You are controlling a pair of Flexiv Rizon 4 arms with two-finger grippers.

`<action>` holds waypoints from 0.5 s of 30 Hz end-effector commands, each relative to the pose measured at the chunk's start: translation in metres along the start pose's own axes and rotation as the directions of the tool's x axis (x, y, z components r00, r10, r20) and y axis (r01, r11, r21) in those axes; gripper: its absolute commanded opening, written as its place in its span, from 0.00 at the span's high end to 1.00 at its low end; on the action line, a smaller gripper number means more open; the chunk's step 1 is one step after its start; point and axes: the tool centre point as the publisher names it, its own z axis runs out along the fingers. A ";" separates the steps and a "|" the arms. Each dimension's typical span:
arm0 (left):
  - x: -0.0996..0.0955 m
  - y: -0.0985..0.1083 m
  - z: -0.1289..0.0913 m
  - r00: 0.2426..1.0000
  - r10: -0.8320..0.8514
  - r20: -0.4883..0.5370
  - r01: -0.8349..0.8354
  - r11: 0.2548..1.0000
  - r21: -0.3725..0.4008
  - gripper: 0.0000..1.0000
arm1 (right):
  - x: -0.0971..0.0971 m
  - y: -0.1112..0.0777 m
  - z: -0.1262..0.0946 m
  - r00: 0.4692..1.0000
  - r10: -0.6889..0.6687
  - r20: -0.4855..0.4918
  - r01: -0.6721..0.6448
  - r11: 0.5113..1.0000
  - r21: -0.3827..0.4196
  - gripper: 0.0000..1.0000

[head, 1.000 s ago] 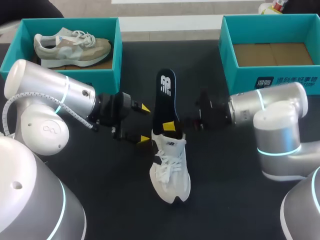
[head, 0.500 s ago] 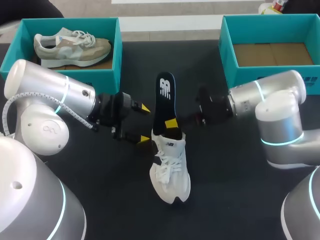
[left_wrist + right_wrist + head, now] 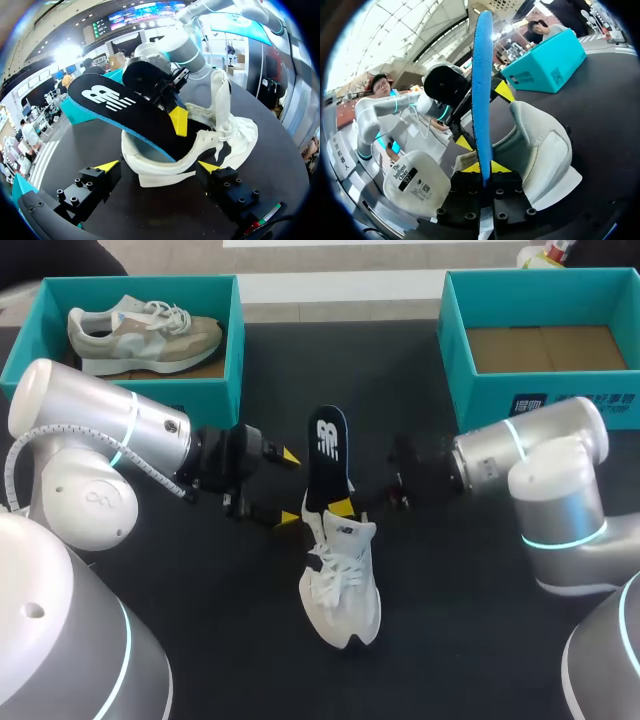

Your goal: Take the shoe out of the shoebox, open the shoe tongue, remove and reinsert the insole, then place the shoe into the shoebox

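Note:
A white shoe [image 3: 341,585] lies on the dark table, its heel toward the far side. A black insole [image 3: 327,452] with a blue underside stands slanted out of the heel opening. My right gripper [image 3: 343,508] is shut on the insole's lower part at the shoe's collar. In the right wrist view the insole [image 3: 481,85] runs edge-on up from between the right gripper's [image 3: 482,169] tips, with the shoe [image 3: 542,150] beside it. My left gripper [image 3: 291,488] stands open just left of the heel. In the left wrist view the left gripper [image 3: 159,167] faces the shoe [image 3: 235,137] and insole [image 3: 117,105] without touching them.
A teal shoebox [image 3: 232,355] at the back left holds a beige shoe [image 3: 140,332]. Another teal shoebox [image 3: 470,380] with a bare cardboard floor stands at the back right, behind my right arm.
My right gripper has closed tighter on the insole and brought it lower toward the shoe's heel opening. The shoe's heel shifted slightly. The left arm has not moved.

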 end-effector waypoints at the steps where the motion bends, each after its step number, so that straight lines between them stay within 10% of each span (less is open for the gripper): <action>1: 0.000 -0.001 0.001 1.000 0.001 -0.002 -0.001 1.000 -0.004 0.00 | 0.003 0.001 -0.002 0.999 -0.022 0.023 0.022 1.000 -0.004 0.87; 4: 0.000 -0.001 0.001 1.000 0.001 -0.002 -0.001 1.000 -0.004 0.00 | 0.001 0.013 -0.005 0.998 -0.049 0.027 0.048 0.999 0.003 0.69; 15: 0.000 -0.001 0.001 1.000 0.001 -0.002 -0.001 1.000 -0.004 0.00 | -0.015 0.042 -0.003 0.995 -0.093 -0.039 0.096 0.993 0.069 0.72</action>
